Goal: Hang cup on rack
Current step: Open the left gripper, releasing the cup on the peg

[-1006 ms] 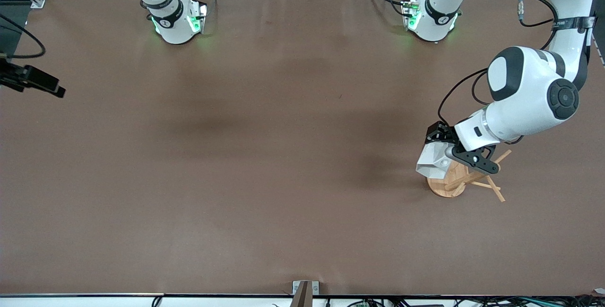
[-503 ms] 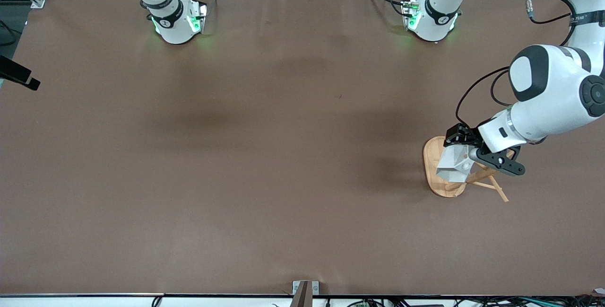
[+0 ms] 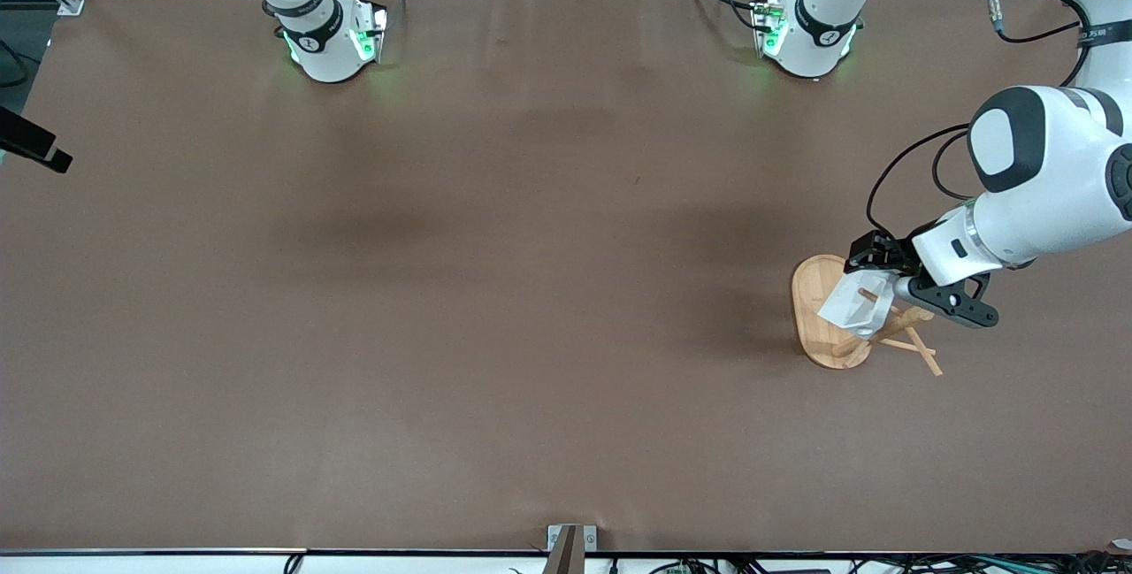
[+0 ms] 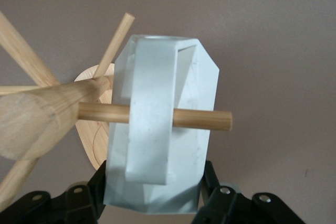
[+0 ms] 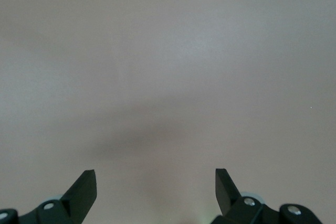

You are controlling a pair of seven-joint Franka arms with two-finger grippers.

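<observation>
Left gripper (image 3: 871, 278): up in the air over the rack's base, at the left arm's end of the table. Its two black fingers (image 4: 86, 200) are clamped on either side of the cup; in the left wrist view (image 4: 152, 205) they press against the cup's lower walls.

Cup (image 3: 854, 304): white, faceted, held tilted between the left gripper's fingers. In the left wrist view the cup (image 4: 157, 129) has one peg (image 4: 205, 119) passing through its handle, the peg's free end sticking out past the handle.

Rack (image 3: 809, 300): light wood, oval flat base resting on the table directly under the left gripper and the cup. Its central post (image 4: 37, 121) and thin angled pegs rise just beside the gripper.

Right gripper (image 5: 156, 187): fingers spread wide apart, holding nothing, with only bare table below. The right arm waits at its own end of the table.

Table (image 3: 495, 291): brown surface.
</observation>
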